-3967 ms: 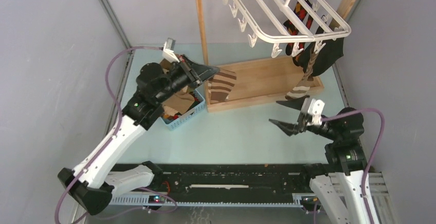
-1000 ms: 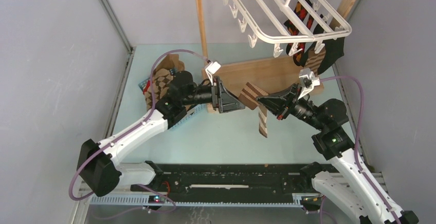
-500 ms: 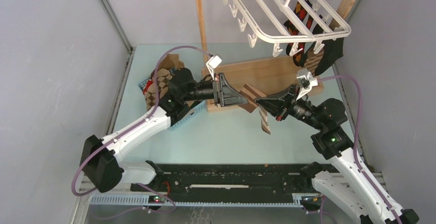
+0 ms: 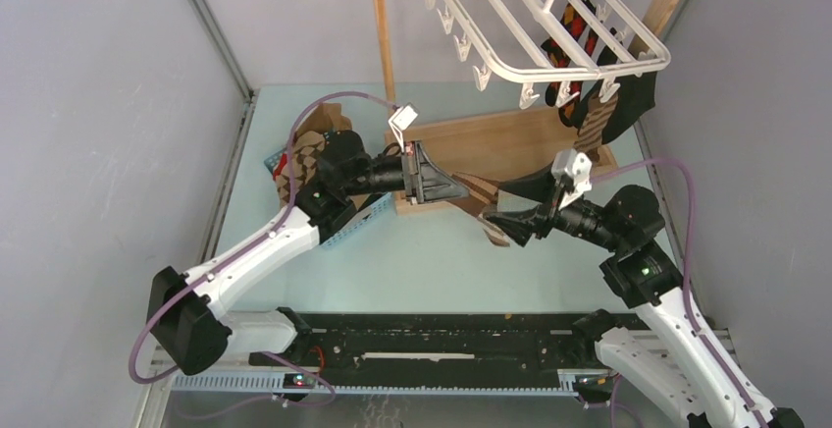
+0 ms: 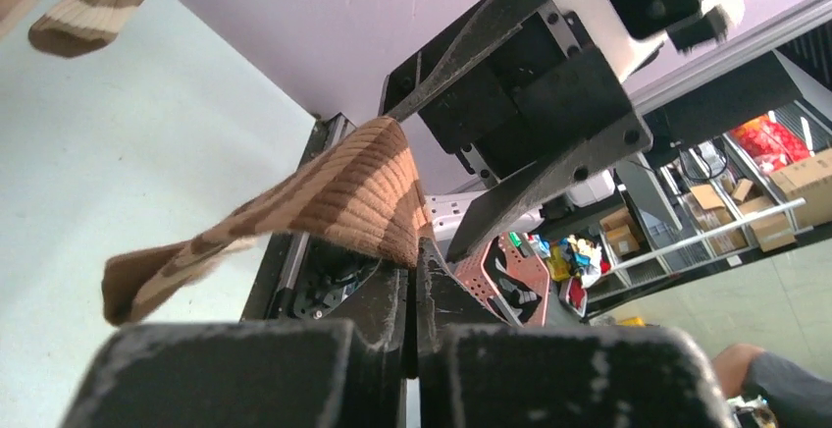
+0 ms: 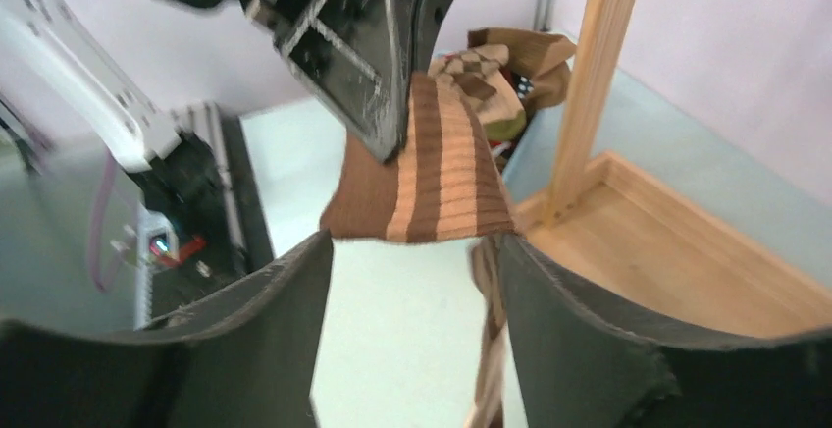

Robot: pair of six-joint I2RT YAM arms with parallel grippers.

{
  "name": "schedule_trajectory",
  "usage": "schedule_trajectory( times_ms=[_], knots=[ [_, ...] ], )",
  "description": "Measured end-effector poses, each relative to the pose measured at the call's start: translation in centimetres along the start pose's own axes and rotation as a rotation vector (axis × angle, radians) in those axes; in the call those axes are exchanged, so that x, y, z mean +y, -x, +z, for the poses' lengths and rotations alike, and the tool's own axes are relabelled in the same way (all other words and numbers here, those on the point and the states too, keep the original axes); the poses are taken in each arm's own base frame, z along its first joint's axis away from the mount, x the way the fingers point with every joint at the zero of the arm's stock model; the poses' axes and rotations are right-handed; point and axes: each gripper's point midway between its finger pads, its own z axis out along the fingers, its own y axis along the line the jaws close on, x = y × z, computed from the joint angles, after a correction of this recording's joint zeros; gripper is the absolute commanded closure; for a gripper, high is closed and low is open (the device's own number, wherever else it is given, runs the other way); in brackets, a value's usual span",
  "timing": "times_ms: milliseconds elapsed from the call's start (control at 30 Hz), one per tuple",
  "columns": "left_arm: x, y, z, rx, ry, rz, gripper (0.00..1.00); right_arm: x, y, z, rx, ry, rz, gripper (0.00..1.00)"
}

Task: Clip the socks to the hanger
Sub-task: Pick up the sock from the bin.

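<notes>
So here's where we're at: the left gripper (image 4: 459, 190) is clamped tight on one end of a brown and tan striped fabric sock (image 4: 480, 196), just right of centre in the overhead view. You can see it well on the left wrist camera, where the two dark fingers (image 5: 378, 295) are pressed together with the ribbed fabric (image 5: 343, 192) pinched right at their tips and the rest drooping off to the lower left. The right gripper (image 4: 494, 208) sits right up against it from the other side with its jaws spread apart. On its own camera the striped sock (image 6: 442, 163) hangs just past the gap between the two black fingers (image 6: 579, 330), and we can't tell if either one touches it. The white plastic rectangular drying hanger (image 4: 549, 30) hangs from the wooden rail stand (image 4: 500, 143) up in the upper right, with a few dark and argyle socks (image 4: 598, 109) already clipped along its right end. More socks (image 4: 306, 148) are piled in the small blue mesh basket (image 4: 345, 224), left of the stand on the pale green table (image 4: 422, 261).
</notes>
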Motion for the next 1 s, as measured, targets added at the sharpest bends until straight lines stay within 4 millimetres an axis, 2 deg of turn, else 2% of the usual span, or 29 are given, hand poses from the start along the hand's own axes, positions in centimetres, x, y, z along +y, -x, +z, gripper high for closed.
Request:
schedule_trajectory(
  times_ms=[67,200,467,633,767,867,1000],
  knots=[
    [0.1,-0.1,-0.3,-0.001,0.023,-0.017,1.0,0.0,-0.8,-0.5,0.035,0.011,-0.102,0.18],
    [1.0,-0.5,-1.0,0.006,0.085,-0.059,1.0,-0.2,-2.5,-1.6,0.117,0.033,-0.291,0.17],
    [4.0,0.3,-2.9,-0.038,0.229,-0.106,1.0,-0.4,-3.5,-2.5,0.217,0.093,-0.504,0.17],
    [3.6,1.0,-3.2,-0.074,0.238,-0.141,1.0,0.3,-3.9,-3.2,0.226,0.154,-0.634,0.17],
    [2.1,2.3,-2.5,-0.124,0.175,-0.243,1.0,1.5,-3.2,-3.4,0.181,0.221,-0.765,0.2],
    [1.6,3.2,-1.8,-0.149,0.133,-0.343,1.0,2.3,-3.0,-2.9,0.154,0.268,-0.843,0.23],
    [2.0,2.8,-1.0,-0.13,0.127,-0.465,1.0,2.7,-2.7,-1.8,0.131,0.297,-0.929,0.26]
  ],
)
